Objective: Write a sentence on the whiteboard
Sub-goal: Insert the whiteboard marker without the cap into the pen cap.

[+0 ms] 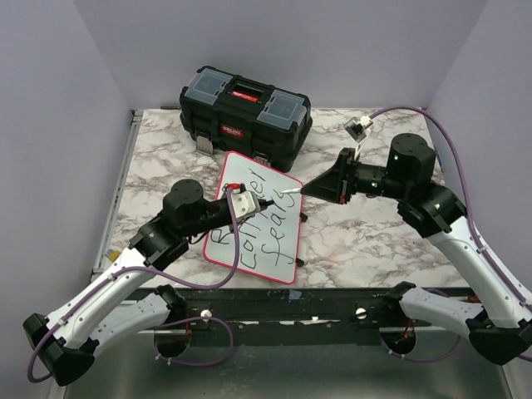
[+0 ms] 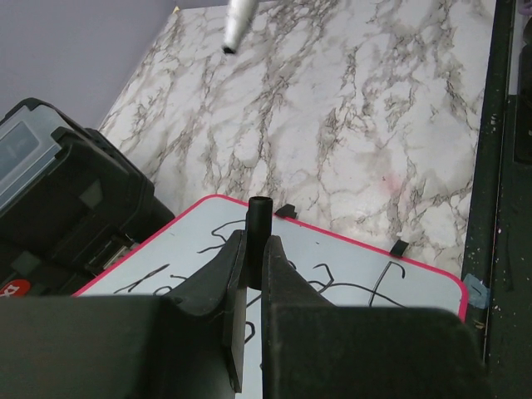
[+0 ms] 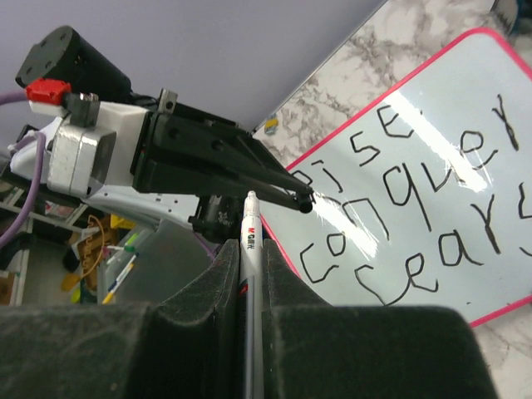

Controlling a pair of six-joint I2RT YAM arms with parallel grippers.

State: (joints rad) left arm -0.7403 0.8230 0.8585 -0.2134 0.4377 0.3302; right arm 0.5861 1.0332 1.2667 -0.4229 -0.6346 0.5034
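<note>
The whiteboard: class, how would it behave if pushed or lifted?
Probably stiff: the whiteboard lies flat, its edges straight. Likely light, since it looks thin. It may slide easily on the smooth marble table, and its glossy face could be slippery to grip.

Plain lavender walls [image 1: 274, 41] close in the white, grey-veined marble tabletop [image 1: 357, 241] at 9, 12 and 3 o'clock; a dark metal rail [image 1: 332, 301] edges it at 6 o'clock.

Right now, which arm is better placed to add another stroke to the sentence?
Right. The right claw grips the marker by the whiteboard; the left claw holds only a small black tube.
</note>
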